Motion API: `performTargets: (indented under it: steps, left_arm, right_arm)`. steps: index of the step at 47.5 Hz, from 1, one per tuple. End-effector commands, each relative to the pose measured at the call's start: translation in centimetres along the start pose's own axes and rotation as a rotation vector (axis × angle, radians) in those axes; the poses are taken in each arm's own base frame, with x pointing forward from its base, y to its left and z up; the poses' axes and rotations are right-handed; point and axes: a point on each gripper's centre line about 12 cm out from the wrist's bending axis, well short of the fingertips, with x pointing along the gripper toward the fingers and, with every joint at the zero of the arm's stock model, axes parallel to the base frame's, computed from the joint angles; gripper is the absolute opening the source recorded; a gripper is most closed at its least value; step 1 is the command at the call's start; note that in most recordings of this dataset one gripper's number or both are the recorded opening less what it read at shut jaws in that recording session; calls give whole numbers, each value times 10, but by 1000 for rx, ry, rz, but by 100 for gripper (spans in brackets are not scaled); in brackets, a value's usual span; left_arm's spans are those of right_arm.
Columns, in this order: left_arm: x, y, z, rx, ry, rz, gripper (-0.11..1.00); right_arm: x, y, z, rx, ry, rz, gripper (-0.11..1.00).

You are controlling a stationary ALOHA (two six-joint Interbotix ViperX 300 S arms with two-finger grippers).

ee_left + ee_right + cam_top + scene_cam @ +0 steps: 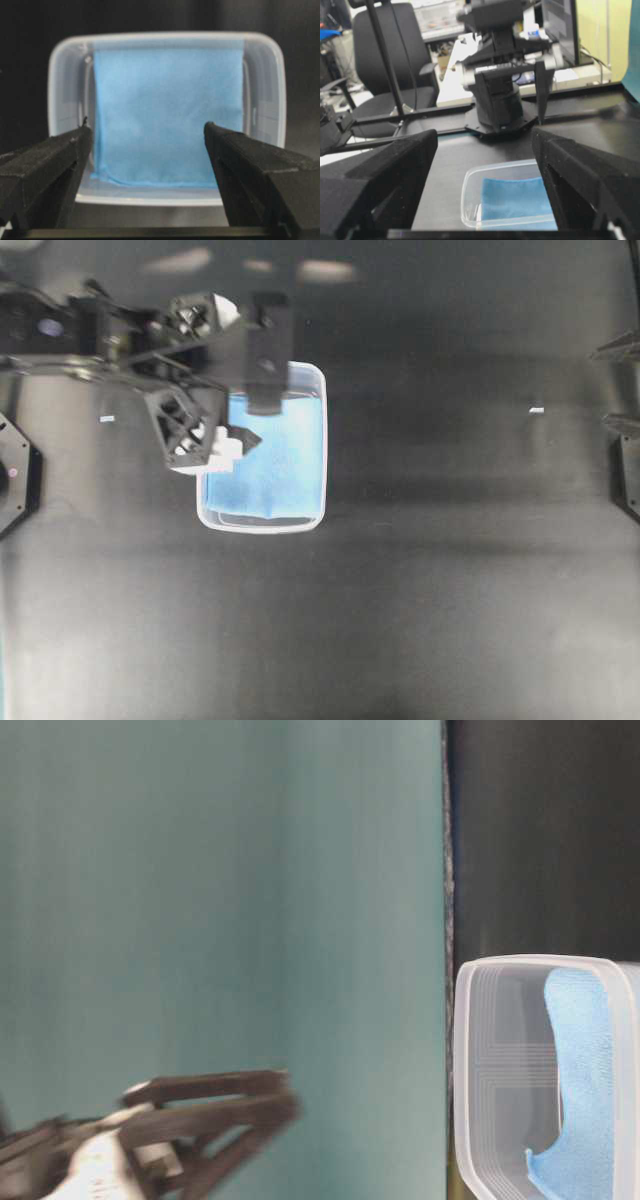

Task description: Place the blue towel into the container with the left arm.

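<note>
Hiding part of the container [310,515], the left pincer [212,380] gapes.

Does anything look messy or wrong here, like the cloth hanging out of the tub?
Nothing stands out. The light blue microfibre cloth lies inside the clear plastic tub, one edge riding up a wall. The left gripper is open above it, holding nothing.

A black padded office chair [395,55] stands behind the matte black table [430,600], beside a teal wall [220,900].
</note>
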Motion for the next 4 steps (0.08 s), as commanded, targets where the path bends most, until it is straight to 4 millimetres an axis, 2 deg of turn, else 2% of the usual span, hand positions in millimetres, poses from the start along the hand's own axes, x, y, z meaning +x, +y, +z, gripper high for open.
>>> performTargets:
  steps: [1, 4]
  left_arm:
    - [-40, 3, 10, -6, -132, 17, 87]
    - [-62, 3, 12, -10, -216, 26, 87]
  right_arm:
    - [2, 0, 5, 5, -11, 0, 74]
    - [2, 1, 6, 5, -14, 0, 74]
